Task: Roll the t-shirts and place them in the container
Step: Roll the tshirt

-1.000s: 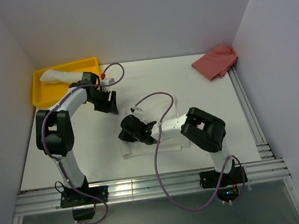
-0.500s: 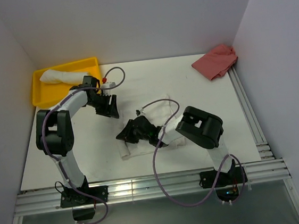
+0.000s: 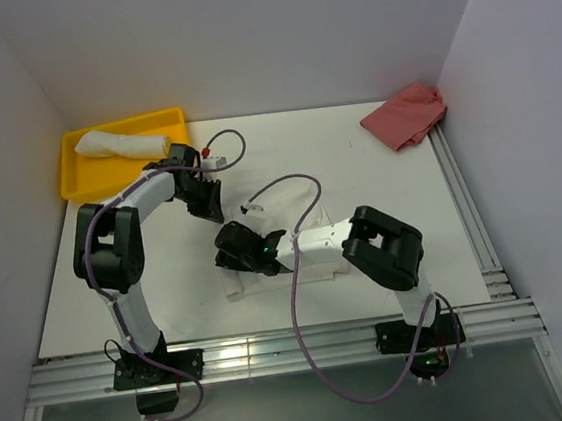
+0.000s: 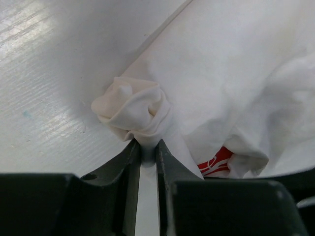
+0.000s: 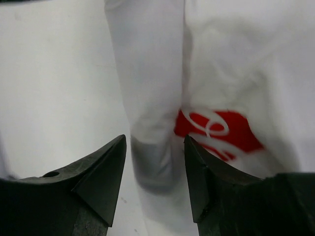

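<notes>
Aluminium rails (image 3: pixel 276 352): ribbed metal bars along the near table edge; both arm bases bolted here
Table (image 3: pixel 379 190): flat white board, faintly streaked in the left wrist view
Printed t-shirt (image 3: pixel 268 278): soft white cotton, lying crumpled and partly folded at the table's centre; one long folded band runs along its side
Red print (image 5: pixel 216 130): small red patch crossed by white looping script; too blurred to read
Right gripper (image 5: pixel 153 142): black wedge-shaped fingers spread wide, standing astride the folded band of the printed t-shirt, just beside the red print; nothing clamped
Left gripper (image 4: pixel 146 143): black fingers pressed nearly together, pinching a bunched, knot-like corner of the printed t-shirt at its far left edge
Yellow tray (image 3: pixel 77 182): shallow rectangular plastic tray at the far left corner of the table
Rolled t-shirt (image 3: pixel 118 143): white cloth in a thick cylinder, lying inside the yellow tray
Red cloth (image 3: pixel 405 115): pinkish-red fabric, loosely heaped at the far right corner against the wall
</notes>
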Robot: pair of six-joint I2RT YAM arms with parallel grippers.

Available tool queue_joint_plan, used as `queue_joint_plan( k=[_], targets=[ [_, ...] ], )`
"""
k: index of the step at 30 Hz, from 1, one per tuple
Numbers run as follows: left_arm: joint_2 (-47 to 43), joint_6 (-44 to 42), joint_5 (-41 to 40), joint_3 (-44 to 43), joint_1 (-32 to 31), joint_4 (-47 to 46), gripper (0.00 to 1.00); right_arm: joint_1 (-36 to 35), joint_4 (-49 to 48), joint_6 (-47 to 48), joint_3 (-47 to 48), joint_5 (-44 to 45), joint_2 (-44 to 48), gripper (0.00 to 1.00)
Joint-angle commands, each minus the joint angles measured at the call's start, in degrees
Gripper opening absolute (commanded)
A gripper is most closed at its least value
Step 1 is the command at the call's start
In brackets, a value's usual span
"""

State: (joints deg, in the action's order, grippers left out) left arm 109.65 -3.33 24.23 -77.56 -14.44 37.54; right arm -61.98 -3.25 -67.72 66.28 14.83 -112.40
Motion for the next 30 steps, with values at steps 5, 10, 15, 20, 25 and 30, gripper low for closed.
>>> queue_joint_plan(
  k=[5, 10, 15, 20, 25, 30],
  targets=[
    [0.22, 0.61, -3.22, -0.84, -1.03, -0.63, 0.20, -5.87, 35.55, 1.72, 20.27, 19.79, -1.67, 0.59],
    [0.39, 0.61, -3.66, -1.01, -1.30, -0.45, 0.20, -7.81, 39.37, 4.43, 28.36, 22.61, -4.32, 0.59],
    [0.48, 0.61, -3.75, -1.19, -1.47, -0.45, 0.20, -7.90, 39.54, 6.90, 33.29, 21.91, -8.71, 0.58],
    [0.48, 0.61, -3.57, -1.37, -1.73, -0.36, 0.22, -7.29, 39.63, 8.84, 37.42, 21.38, -12.93, 0.58],
    [0.04, 0.52, -3.66, -1.19, -1.91, -0.36, 0.30, -6.67, 43.58, 6.82, 38.93, 21.47, -15.57, 0.58],
    [-0.48, 0.26, -3.40, -1.36, -1.82, -0.36, 0.42, -6.67, 44.55, 4.63, 36.90, 20.85, -16.01, 0.59]
  ],
)
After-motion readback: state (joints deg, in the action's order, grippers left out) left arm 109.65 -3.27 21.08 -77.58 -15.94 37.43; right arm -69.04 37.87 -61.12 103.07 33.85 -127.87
